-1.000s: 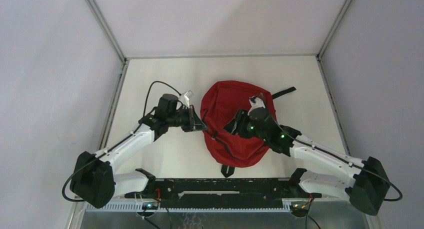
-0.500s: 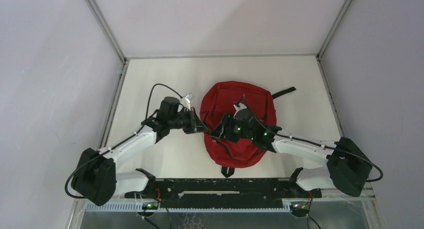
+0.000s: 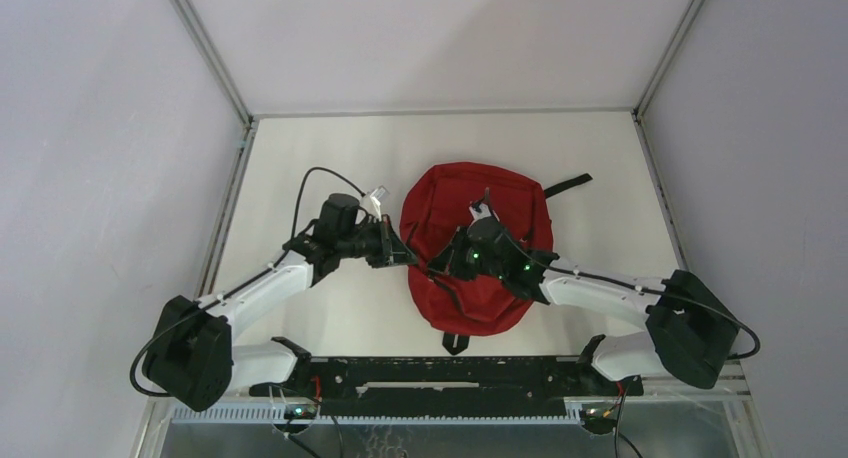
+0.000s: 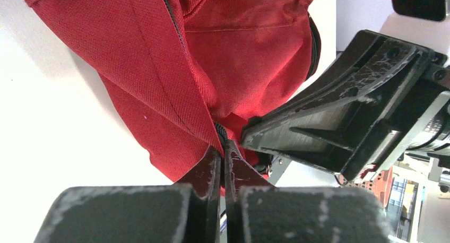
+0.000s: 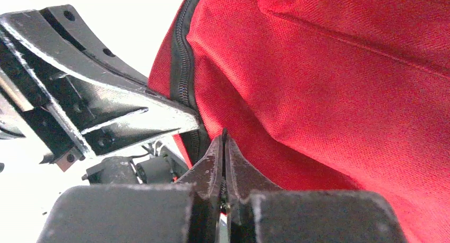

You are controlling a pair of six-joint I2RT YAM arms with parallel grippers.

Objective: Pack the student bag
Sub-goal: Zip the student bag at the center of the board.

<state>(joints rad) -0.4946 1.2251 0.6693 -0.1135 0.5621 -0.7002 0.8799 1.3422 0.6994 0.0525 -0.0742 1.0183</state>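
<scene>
Left wrist: left gripper (image 4: 222,148) clamps student bag (image 4: 239,52) edge, anchoring it; right gripper (image 5: 224,139), jaws together at zipper (image 5: 180,57) (pull hidden), presumably to open it.

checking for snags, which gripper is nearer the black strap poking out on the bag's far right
Right. The right gripper reaches across the bag, pinching its left edge; the left gripper pinches the same edge from outside, farther from the strap.

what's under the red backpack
Only the white table shows around the student bag; a black strap pokes out at its far edge. Anything else underneath is covered by fabric.
</scene>
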